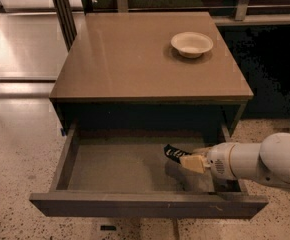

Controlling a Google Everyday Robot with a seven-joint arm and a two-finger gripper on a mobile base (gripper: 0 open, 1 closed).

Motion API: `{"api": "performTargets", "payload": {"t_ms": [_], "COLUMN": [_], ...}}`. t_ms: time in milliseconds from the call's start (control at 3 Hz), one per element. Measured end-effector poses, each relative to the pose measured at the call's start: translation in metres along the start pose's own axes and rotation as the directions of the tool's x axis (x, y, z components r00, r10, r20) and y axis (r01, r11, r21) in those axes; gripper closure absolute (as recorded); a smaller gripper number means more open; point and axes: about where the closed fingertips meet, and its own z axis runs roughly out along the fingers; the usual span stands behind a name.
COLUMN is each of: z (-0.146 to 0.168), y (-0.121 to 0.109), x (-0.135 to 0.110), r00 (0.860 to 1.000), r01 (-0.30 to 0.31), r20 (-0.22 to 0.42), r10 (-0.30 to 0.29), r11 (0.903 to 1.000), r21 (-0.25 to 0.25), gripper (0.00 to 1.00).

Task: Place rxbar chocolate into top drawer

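The top drawer (135, 204) of the brown cabinet stands pulled out, its greyish floor showing. My gripper (186, 158) reaches in from the right, low over the right half of the drawer floor. It is shut on the rxbar chocolate (174, 153), a black wrapper with white lettering that sticks out to the left of the cream fingertips (192, 162). The bar hangs just above the drawer floor.
A round cream bowl (192, 44) sits on the cabinet top (135, 64) at the back right. The white arm (265, 163) crosses the drawer's right side wall. Speckled floor lies to the left; a dark area lies right of the cabinet.
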Motion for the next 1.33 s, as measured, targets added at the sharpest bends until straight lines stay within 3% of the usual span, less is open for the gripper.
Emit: {"api": "performTargets", "payload": {"t_ms": [333, 667, 1333], "z": [0.0083, 0.0063, 0.0066], "y": [-0.041, -0.0462, -0.0451], "x": [0.0317, 0.0357, 0.0349], "r00": [0.996, 0.995, 0.995], "r01": [-0.051, -0.055, -0.054], "r20": [-0.077, -0.082, -0.081], "r10": [0.053, 0.058, 0.057], "r11": [0.9982, 0.9976, 0.9978], "r21": [0.031, 0.041, 0.039], "gripper": [1.0, 0.81, 0.35]}}
